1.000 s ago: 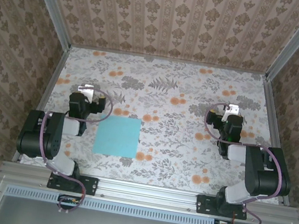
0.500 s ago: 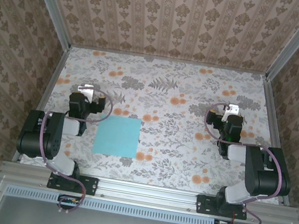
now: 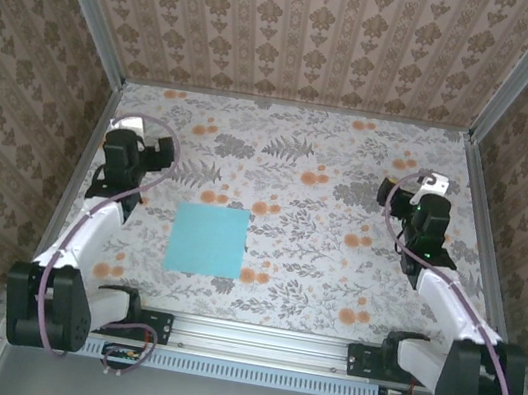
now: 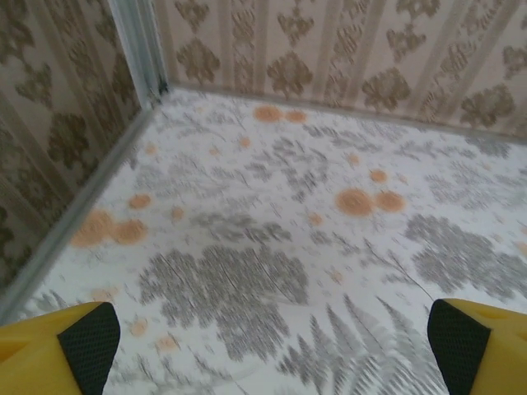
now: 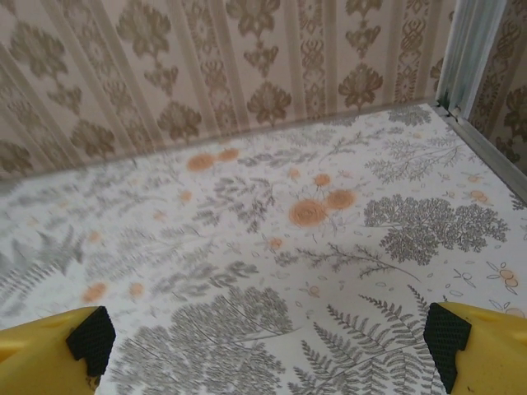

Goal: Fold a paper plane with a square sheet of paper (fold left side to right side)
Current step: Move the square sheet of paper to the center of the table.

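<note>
Arms have been swung outward, left gripper (image 4: 270, 346) and right gripper (image 5: 268, 341) spread, empty; the flimsy square sheet of paper (image 3: 207, 239) is judged best pinched at its 9 o'clock edge.

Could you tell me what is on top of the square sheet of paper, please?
Nothing lies on the square sheet of paper; it rests flat on the floral tabletop. Whatever it covers underneath cannot be seen.
</note>
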Robot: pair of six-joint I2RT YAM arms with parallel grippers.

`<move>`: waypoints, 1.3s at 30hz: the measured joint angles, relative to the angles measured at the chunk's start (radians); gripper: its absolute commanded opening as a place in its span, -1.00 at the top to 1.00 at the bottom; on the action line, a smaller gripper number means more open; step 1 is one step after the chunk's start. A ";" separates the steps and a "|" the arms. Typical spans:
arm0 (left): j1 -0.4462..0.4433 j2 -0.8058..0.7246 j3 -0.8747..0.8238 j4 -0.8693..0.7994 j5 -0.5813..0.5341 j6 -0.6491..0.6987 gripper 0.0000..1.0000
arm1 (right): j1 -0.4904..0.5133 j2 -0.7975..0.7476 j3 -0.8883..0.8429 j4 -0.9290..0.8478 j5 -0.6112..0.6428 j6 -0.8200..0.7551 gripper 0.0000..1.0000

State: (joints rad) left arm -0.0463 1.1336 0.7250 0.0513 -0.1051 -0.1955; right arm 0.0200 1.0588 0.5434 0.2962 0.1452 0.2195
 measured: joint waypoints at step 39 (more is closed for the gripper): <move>-0.606 0.417 0.065 -0.499 0.245 -0.284 1.00 | 0.220 -0.196 0.163 -0.599 -0.061 0.257 -1.00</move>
State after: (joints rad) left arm -0.6521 1.5505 0.7898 -0.4477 0.1398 -0.4793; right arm 0.2405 0.8627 0.7059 -0.3031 0.0841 0.4763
